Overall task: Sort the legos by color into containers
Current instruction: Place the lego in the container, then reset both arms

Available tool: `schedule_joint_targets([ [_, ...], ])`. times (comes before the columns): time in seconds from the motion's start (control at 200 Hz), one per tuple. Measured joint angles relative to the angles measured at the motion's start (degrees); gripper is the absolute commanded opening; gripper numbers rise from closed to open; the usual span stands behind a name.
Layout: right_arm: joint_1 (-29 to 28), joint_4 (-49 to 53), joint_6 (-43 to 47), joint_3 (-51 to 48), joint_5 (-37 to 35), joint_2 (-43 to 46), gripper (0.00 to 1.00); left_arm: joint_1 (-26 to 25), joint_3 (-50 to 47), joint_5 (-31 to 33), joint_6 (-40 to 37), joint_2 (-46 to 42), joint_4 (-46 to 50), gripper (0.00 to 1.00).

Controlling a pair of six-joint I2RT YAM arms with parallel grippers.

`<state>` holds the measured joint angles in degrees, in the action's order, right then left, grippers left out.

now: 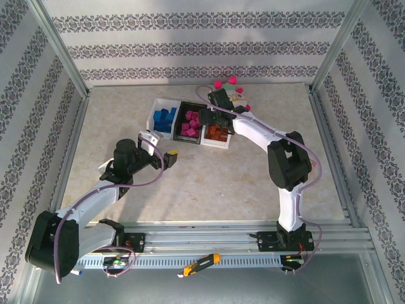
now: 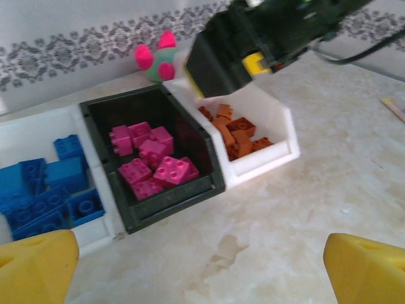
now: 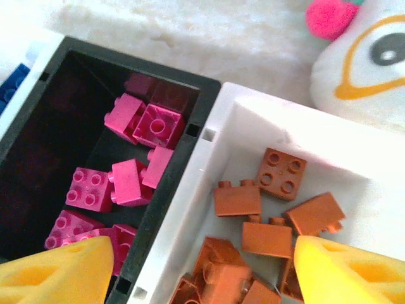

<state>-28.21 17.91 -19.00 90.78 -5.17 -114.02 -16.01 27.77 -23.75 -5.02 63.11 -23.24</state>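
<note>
Three joined containers stand at the back of the table. The left white bin [image 2: 95,235] holds blue legos [image 2: 47,187], the black bin [image 2: 171,204] magenta legos [image 2: 155,158], and the right white bin [image 2: 275,155] orange-brown legos [image 3: 281,170]. My right gripper [image 3: 202,272] hovers open over the wall between the black bin [image 3: 152,225] and the right white bin [image 3: 184,209], with nothing between its yellow fingers [image 3: 348,272]. From above, the right gripper [image 1: 218,116] sits over these bins. My left gripper [image 1: 171,156] stands wide open and bare over the table in front of the bins.
A white plush toy with pink spikes [image 1: 235,95] lies just behind the right bin, close to the right gripper. A yellow-handled tool [image 1: 201,263] rests on the near rail. Patterned walls and metal posts close in the table on three sides.
</note>
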Motion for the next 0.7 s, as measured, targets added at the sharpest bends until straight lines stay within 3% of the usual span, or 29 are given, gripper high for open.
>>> schedule_joint_targets([
  [0.14,0.6,-1.0,0.7,-4.5,-0.5,6.6,0.98,1.8,0.0,3.8,1.0,-1.3,0.0,0.99],
  [0.46,6.7,-11.9,3.0,-31.1,-2.9,28.6,0.98,13.1,-6.5,14.1,2.1,-3.6,-2.1,0.99],
  [0.7,16.8,-21.2,6.0,-52.6,-5.9,39.6,0.98,16.4,-10.9,15.5,2.4,5.0,-10.8,0.99],
])
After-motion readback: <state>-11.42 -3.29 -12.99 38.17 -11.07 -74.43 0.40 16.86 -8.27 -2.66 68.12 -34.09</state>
